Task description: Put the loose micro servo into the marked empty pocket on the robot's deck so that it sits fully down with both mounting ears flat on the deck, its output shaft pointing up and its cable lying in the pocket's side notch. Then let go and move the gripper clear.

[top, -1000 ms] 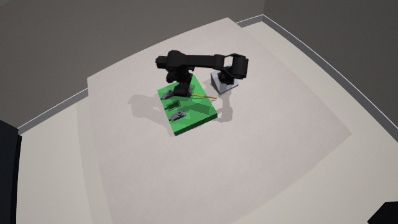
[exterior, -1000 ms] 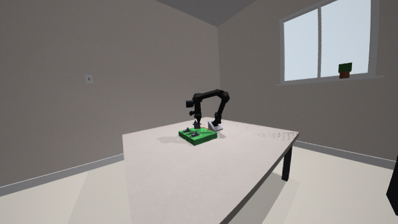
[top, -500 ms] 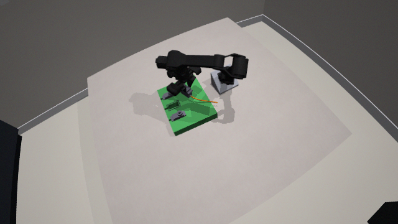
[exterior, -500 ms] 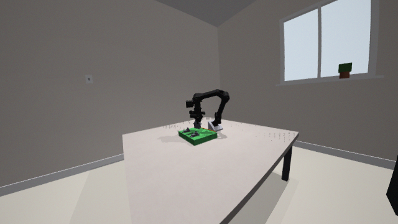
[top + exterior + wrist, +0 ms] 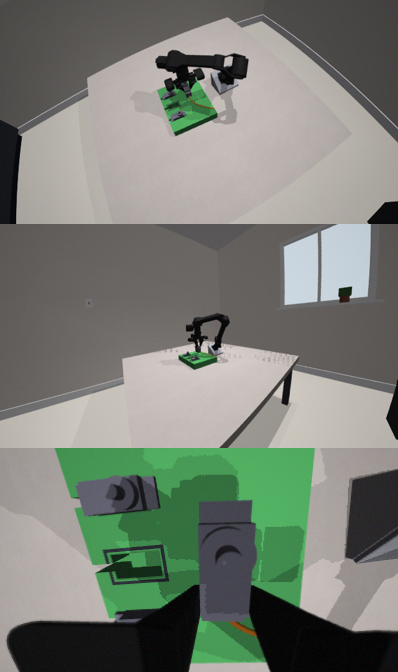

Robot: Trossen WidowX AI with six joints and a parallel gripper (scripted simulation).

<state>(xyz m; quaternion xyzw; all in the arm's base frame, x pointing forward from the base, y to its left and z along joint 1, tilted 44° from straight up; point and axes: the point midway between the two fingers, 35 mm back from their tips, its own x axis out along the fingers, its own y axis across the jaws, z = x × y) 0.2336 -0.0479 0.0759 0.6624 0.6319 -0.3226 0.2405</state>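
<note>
The gripper (image 5: 186, 86) (image 5: 198, 346) (image 5: 225, 604) is shut on the loose grey micro servo (image 5: 187, 91) (image 5: 198, 350) (image 5: 225, 573), above the green deck (image 5: 196, 122) (image 5: 205, 364) (image 5: 280, 493). Its output shaft faces up toward the wrist camera. The orange cable (image 5: 200, 105) (image 5: 242, 627) leaves the servo's near end in the wrist view and trails toward the deck's right edge in the top view. The marked empty pocket (image 5: 179, 103) (image 5: 165, 564) lies left of the servo in the wrist view, its long side roughly crosswise to the servo's. Its notch faces the deck's left edge.
Two seated servos flank the pocket: one (image 5: 178, 116) (image 5: 194, 358), the other (image 5: 168, 96) (image 5: 186, 354). The wrist view shows one (image 5: 95, 498) fully and one partly behind the left finger. The arm's grey base (image 5: 217, 84) (image 5: 214, 350) stands beside the deck.
</note>
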